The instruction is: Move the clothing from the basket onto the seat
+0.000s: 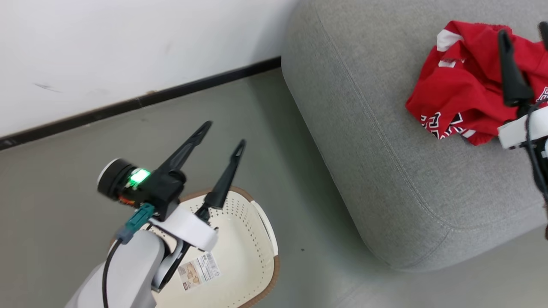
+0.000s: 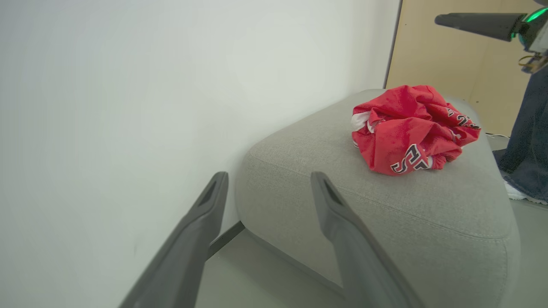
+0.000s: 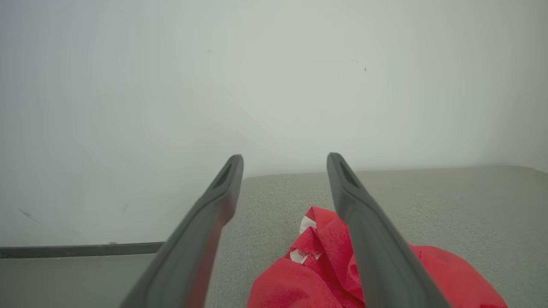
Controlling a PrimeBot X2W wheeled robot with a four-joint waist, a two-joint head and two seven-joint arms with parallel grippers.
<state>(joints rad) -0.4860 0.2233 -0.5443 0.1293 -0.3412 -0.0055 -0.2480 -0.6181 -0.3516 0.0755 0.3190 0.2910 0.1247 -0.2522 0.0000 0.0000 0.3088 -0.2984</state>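
The clothing (image 1: pixel 464 85), red jerseys with white trim and black-and-white lettering, lies crumpled in one heap on top of the seat (image 1: pixel 385 141), well in from the rounded corner that faces the basket (image 1: pixel 259 239). In the left wrist view the heap (image 2: pixel 411 128) sits on the flat top of the grey sofa (image 2: pixel 385 214), toward its far end. The right gripper (image 1: pixel 523 30) is over the heap with its fingers spread wide and nothing pinched between them. In its own wrist view the red fabric (image 3: pixel 317 273) lies low between the two fingers and under the right-hand one, while the tips of the gripper (image 3: pixel 286 158) reach past it over bare grey upholstery (image 3: pixel 462 201) toward the white wall. Seen from the left wrist, one of those fingers (image 2: pixel 471 20) is clearly raised above the heap, not touching it. The left gripper (image 1: pixel 224 133) hangs over the basket's brown rim, well apart from the clothing, its fingers (image 2: pixel 342 222) also spread and holding nothing. The basket stands on the grey floor (image 1: pixel 64 205) near the sofa's corner, a printed label (image 1: pixel 199 271) on its cream bottom. A person's jeans-clad leg (image 2: pixel 524 137) stands beyond the sofa's far end.
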